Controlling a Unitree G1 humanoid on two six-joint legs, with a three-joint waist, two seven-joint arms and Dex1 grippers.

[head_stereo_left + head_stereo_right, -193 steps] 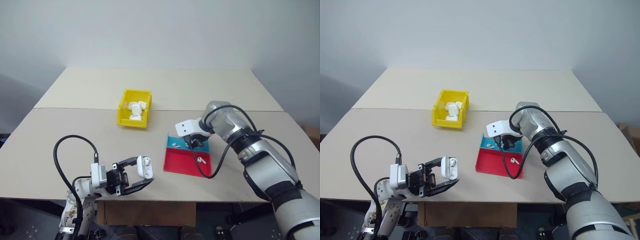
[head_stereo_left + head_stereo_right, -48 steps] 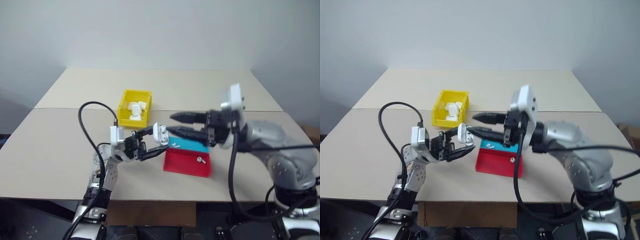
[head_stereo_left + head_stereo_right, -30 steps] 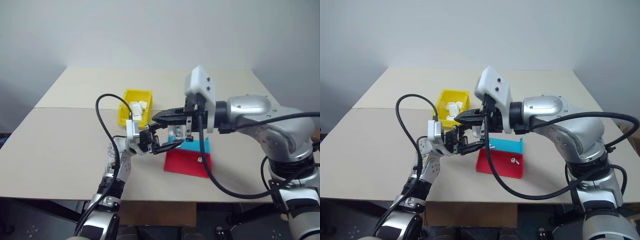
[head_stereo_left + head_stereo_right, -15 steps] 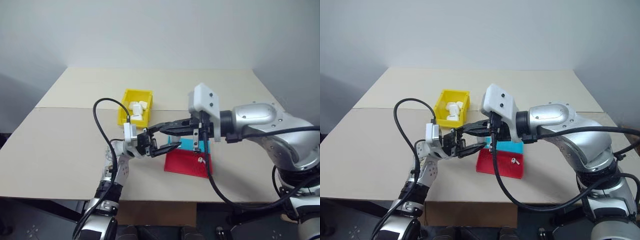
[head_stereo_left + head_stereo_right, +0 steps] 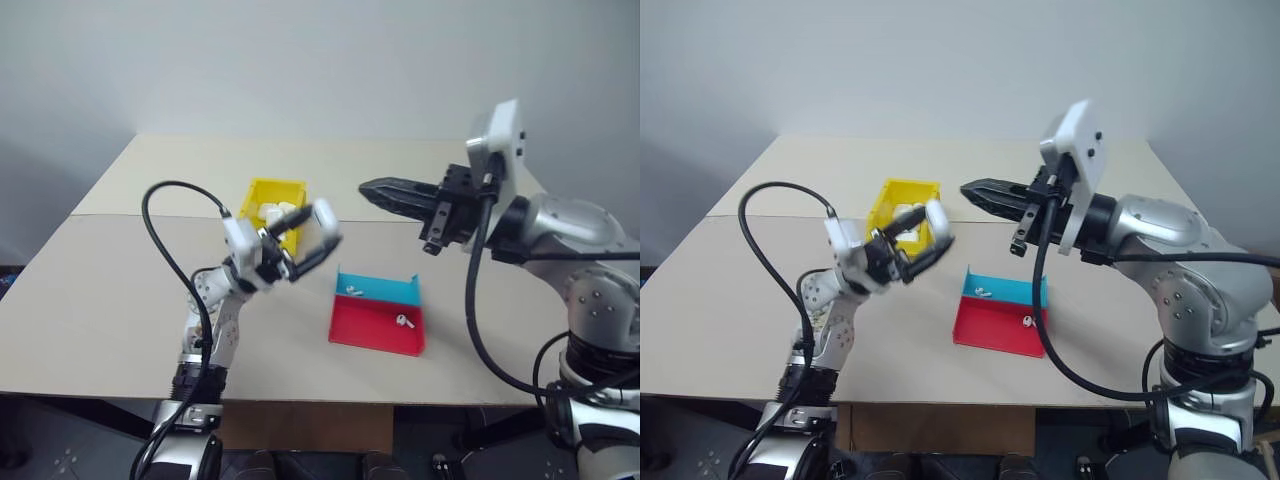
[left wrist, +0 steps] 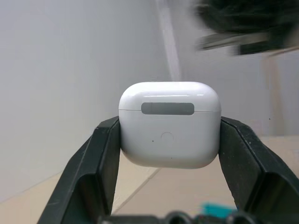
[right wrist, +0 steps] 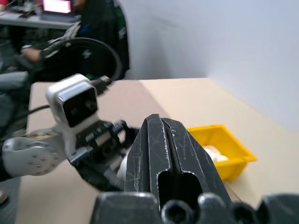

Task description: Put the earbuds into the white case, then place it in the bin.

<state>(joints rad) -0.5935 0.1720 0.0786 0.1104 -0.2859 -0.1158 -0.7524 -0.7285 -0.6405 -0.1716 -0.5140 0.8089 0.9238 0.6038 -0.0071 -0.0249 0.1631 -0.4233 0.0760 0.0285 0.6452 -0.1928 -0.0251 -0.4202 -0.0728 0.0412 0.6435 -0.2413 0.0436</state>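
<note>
Left tool [image 5: 305, 245] is pinching the case [image 6: 169, 124], lid closed, in the air near the bin [image 5: 262, 189] at mid-bench. Right tool [image 5: 385, 192] is pressed together, empty. Two other earbuds [image 5: 354, 291] are sitting in the tray [image 5: 375, 325], but loading looks done; binning not yet.

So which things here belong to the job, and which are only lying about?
Job:
- white case, shut, held in left claw
- yellow bin
- earbuds in the case

Lying about:
- red-and-blue tray with the other earbuds
- other white cases in the bin
</note>
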